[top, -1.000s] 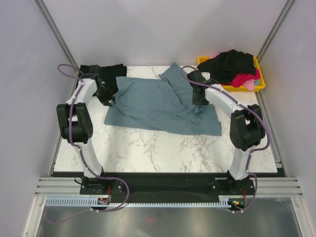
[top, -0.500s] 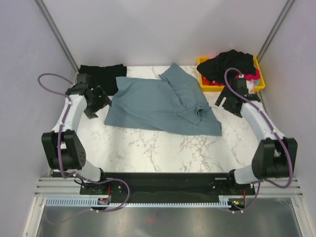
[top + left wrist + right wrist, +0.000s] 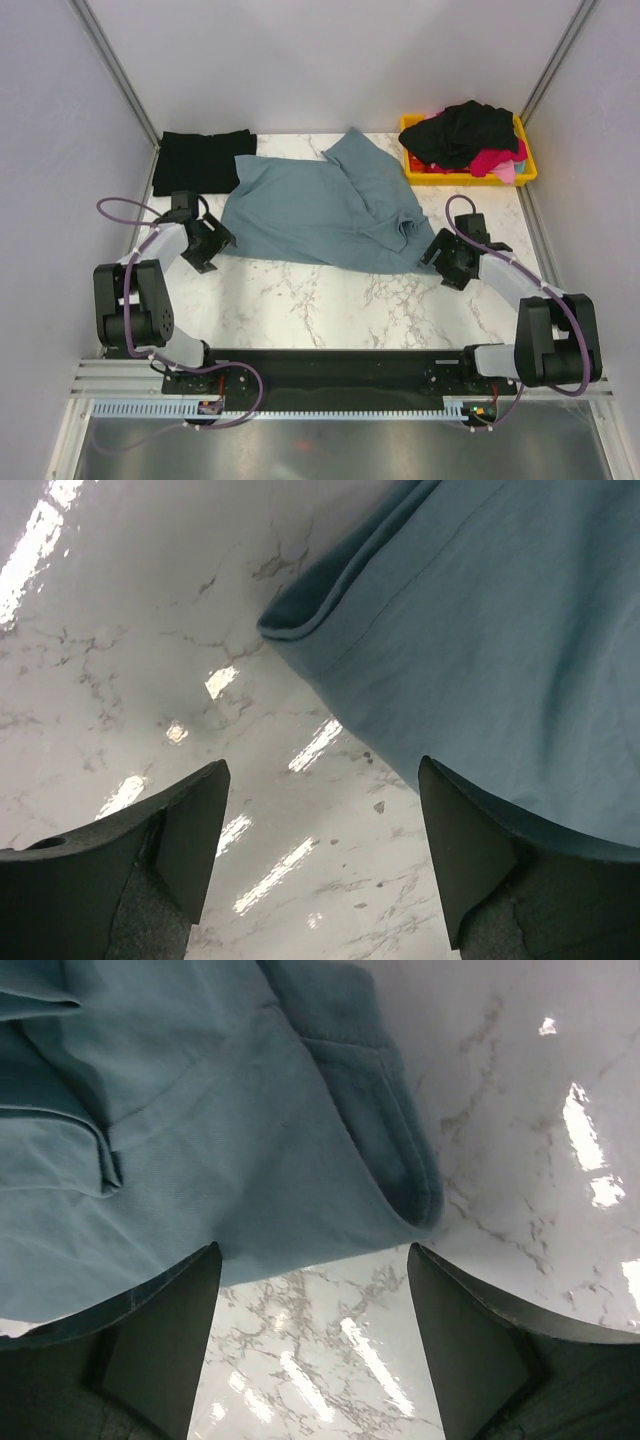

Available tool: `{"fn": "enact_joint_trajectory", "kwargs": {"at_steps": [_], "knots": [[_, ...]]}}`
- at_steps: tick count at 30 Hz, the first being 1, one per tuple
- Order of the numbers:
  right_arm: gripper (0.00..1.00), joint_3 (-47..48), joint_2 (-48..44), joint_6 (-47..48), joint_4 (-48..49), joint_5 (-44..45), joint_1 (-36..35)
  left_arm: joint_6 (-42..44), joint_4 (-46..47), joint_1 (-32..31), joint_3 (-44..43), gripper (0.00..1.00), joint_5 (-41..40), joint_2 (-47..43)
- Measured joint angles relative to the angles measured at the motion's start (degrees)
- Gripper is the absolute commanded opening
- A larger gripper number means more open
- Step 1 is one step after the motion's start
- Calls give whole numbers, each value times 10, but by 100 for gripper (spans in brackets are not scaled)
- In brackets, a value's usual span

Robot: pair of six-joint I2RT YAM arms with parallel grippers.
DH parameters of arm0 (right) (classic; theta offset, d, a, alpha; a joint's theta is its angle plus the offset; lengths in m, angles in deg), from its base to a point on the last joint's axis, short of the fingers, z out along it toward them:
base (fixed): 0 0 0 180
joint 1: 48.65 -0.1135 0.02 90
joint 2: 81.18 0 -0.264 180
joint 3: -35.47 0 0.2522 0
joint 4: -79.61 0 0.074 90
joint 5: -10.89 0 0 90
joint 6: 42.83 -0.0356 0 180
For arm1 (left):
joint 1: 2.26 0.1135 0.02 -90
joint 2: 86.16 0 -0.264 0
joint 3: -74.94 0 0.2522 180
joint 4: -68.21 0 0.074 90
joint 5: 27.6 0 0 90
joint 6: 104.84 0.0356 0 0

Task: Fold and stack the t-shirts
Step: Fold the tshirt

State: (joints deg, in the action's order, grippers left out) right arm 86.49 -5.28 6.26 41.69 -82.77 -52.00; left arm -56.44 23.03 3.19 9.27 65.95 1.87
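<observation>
A slate blue-grey t-shirt (image 3: 325,210) lies spread and partly rumpled on the marble table, also seen in the left wrist view (image 3: 500,630) and the right wrist view (image 3: 200,1110). A folded black t-shirt (image 3: 203,160) lies at the back left. Black and pink-red shirts (image 3: 468,135) are heaped in the yellow bin (image 3: 527,168). My left gripper (image 3: 207,247) is open and empty, low by the shirt's near-left corner (image 3: 322,860). My right gripper (image 3: 443,258) is open and empty, low by the shirt's near-right corner (image 3: 315,1360).
Grey walls and metal frame posts close in the table on three sides. The yellow bin stands at the back right corner. Bare marble (image 3: 330,300) lies between the blue-grey shirt and the near edge.
Both arms have swung outward and down towards me, off the shirt's upper part, to its near corners. The shirt lies about as before.
</observation>
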Motion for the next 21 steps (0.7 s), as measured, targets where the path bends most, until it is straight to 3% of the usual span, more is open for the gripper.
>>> {"fn": "enact_joint_trajectory", "kwargs": {"at_steps": [7,12,14,16,17,19,20,21], "knots": [[76,0,17,-3,50,-6,3,-26,56,3,15,79,-22,-2],[48,0,39,-4,76,-5,12,-45,93,8,15,54,-35,40],[42,-4,42,-4,87,-4,21,-52,107,10,9,37,-35,52],[34,-9,43,-3,98,-4,26,-57,121,10,8,33,-36,61],[28,-10,44,-2,103,-4,28,-60,126,10,6,27,-34,66],[1,-13,48,5,110,-5,34,-65,141,10,3,14,-34,75],[0,-13,52,7,115,-6,37,-67,145,10,1,3,-35,79],[0,-13,57,5,120,-8,40,-68,149,10,-1,2,-34,82]]}}
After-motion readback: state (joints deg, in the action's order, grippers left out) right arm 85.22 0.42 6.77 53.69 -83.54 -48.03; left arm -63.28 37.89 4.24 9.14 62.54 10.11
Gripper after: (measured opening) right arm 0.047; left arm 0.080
